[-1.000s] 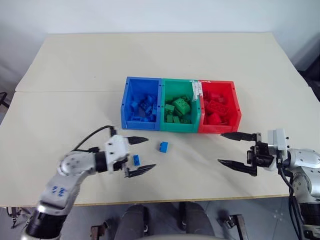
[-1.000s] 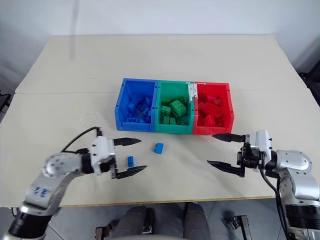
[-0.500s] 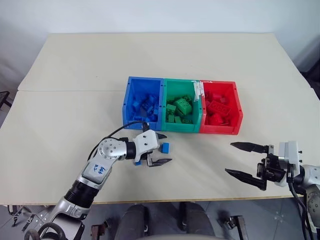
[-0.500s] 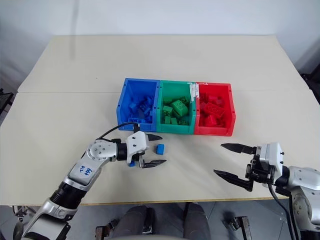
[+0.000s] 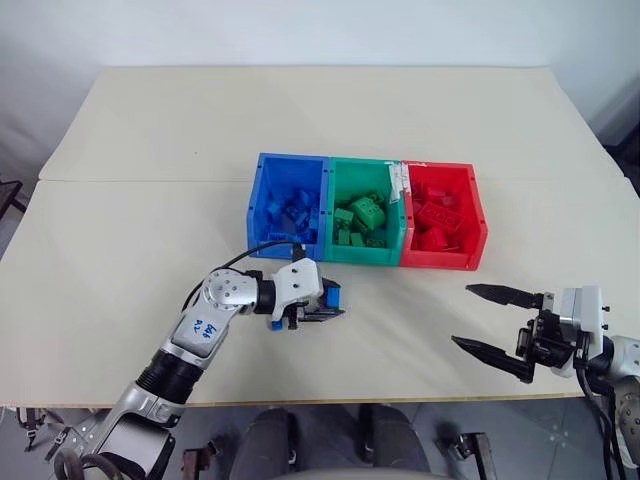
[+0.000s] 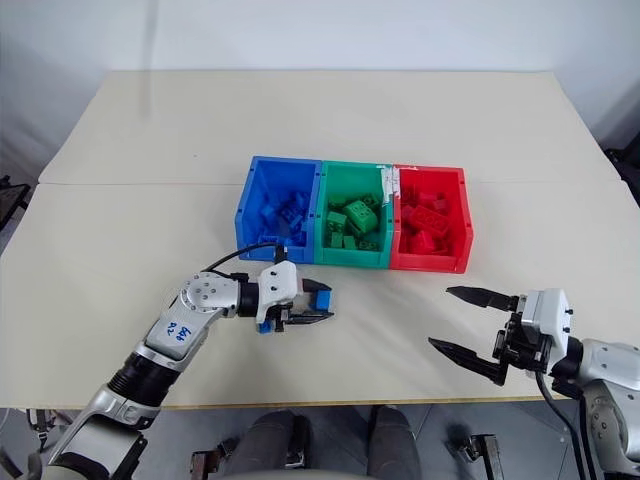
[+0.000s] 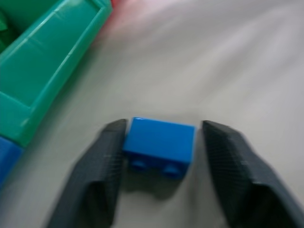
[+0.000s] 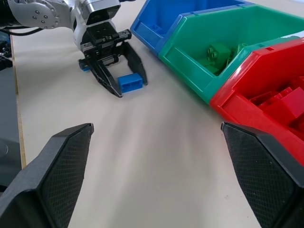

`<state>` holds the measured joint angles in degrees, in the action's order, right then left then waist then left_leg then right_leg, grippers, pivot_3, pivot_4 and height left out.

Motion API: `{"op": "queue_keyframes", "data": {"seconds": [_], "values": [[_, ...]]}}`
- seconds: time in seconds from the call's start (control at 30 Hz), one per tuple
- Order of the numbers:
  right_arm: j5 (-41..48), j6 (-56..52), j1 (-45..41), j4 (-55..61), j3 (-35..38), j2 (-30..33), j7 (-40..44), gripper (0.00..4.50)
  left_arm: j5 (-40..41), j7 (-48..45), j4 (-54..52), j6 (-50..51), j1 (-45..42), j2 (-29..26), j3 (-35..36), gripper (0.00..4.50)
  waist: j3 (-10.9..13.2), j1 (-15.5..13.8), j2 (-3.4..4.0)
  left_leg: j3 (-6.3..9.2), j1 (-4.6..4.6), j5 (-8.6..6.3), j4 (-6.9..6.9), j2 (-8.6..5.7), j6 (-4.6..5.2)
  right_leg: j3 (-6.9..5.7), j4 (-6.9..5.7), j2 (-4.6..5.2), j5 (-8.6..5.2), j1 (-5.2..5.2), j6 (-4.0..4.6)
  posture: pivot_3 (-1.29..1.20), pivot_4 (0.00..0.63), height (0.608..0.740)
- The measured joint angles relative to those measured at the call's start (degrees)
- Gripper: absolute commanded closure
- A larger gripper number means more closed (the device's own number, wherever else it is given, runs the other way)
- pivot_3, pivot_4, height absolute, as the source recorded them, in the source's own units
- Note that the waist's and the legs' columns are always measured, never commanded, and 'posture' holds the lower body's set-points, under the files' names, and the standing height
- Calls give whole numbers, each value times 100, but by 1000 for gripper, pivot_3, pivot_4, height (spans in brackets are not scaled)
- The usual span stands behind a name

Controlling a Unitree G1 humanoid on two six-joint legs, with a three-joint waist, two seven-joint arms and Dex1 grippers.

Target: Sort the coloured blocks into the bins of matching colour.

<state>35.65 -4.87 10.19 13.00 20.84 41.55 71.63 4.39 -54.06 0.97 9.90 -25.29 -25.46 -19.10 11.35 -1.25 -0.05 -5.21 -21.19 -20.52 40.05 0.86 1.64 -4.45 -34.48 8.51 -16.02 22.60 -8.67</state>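
Item: blue brick [image 7: 159,141], lying between the left gripper [image 5: 322,301] fingers.
Left gripper is closing on the blue brick on the worktop [image 5: 150,200], just before the green bin [image 5: 366,212]. Right gripper [image 5: 495,325] is hovering wide open, holding nothing, well apart.

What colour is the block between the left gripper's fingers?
Blue. The block between the left gripper fingers shows best in the left wrist view.
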Motion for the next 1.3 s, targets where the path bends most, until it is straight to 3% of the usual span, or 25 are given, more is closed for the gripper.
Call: {"op": "queue_keyframes", "data": {"seconds": [0.17, 0.47, 0.83, 1.13, 1.3], "values": [[3, -8, -136, -19, -7, 0, 7, 0, 202, -109, 35, -126, 109, -12, 264, 2701, 0, -1, 0, 1, -2, 0, 0, 6, 0, 0, 0, 1, 0, 1, 0, 0, 150, 740], [136, -125, -605, -44, -25, -49, -121, 0, 1841, -325, -570, -135, 88, -201, 1905, 2701, 0, -14, 0, 4, -4, 1, 1, 7, 2, -2, 2, 4, 1, -2, -2, 0, 150, 740], [158, -144, -1042, -377, -23, -289, -593, 0, 1042, 570, 847, -179, -1276, -75, 1787, 2701, 1, -17, -1, -14, -11, 3, -3, -17, 6, -8, 22, -8, 7, -5, -13, 0, 150, 740], [195, -135, -968, -389, -16, -406, -730, 0, 707, 903, 1513, -239, -1532, 58, 1697, 19, 1, -10, -2, -19, -15, 5, -1, -13, 4, -11, 26, -13, 7, -6, -14, 0, 150, 740], [222, -125, -1019, -385, -26, -427, -697, 0, 854, 756, 1141, -246, -1098, -142, 1881, 19, 1, 23, -1, -10, -15, 4, -4, -8, 4, -9, 27, -13, 7, -2, -14, 0, 150, 740]]}}
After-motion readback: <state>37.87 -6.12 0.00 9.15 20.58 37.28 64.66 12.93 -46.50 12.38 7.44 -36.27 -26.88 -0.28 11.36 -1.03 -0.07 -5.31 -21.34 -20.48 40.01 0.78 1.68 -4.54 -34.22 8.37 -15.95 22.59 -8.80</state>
